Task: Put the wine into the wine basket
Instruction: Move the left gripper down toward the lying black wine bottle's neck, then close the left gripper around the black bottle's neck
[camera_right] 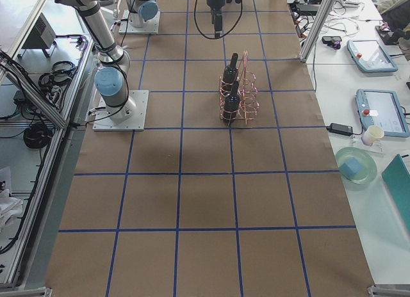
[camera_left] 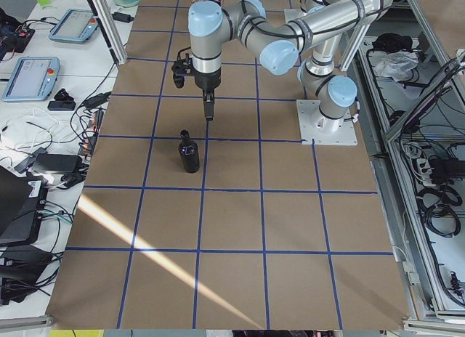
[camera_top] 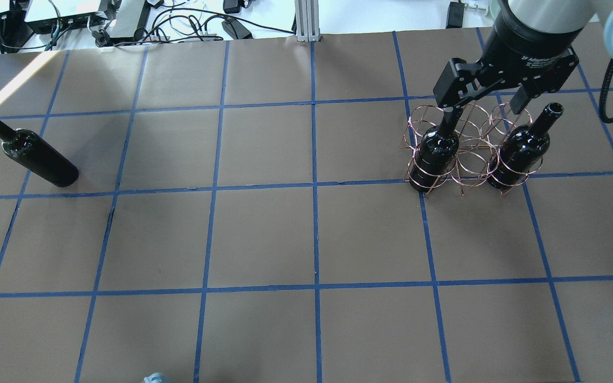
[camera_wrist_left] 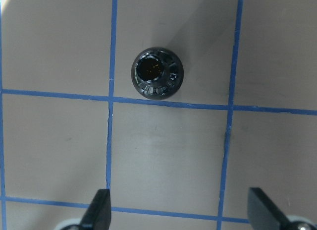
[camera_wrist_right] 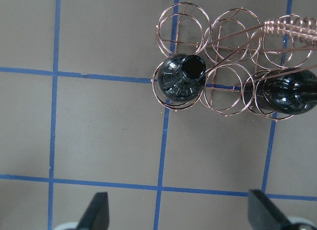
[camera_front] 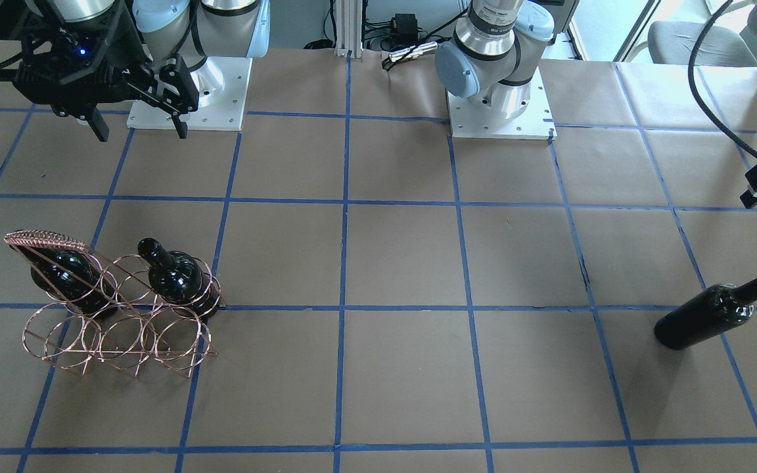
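Observation:
The wine basket is a copper wire rack on the robot's right side, and it also shows in the overhead view and the right wrist view. Two black bottles stand upright in its end hoops, with the middle hoops empty. A third wine bottle stands alone on the far left of the table. My left gripper is open high above this bottle, offset from its mouth. My right gripper is open and empty, raised above the basket beside one bottle.
The table is brown paper with a blue tape grid. The two arm bases stand at the robot's edge. A black cable hangs near the left arm. Tablets and cups lie on a side bench.

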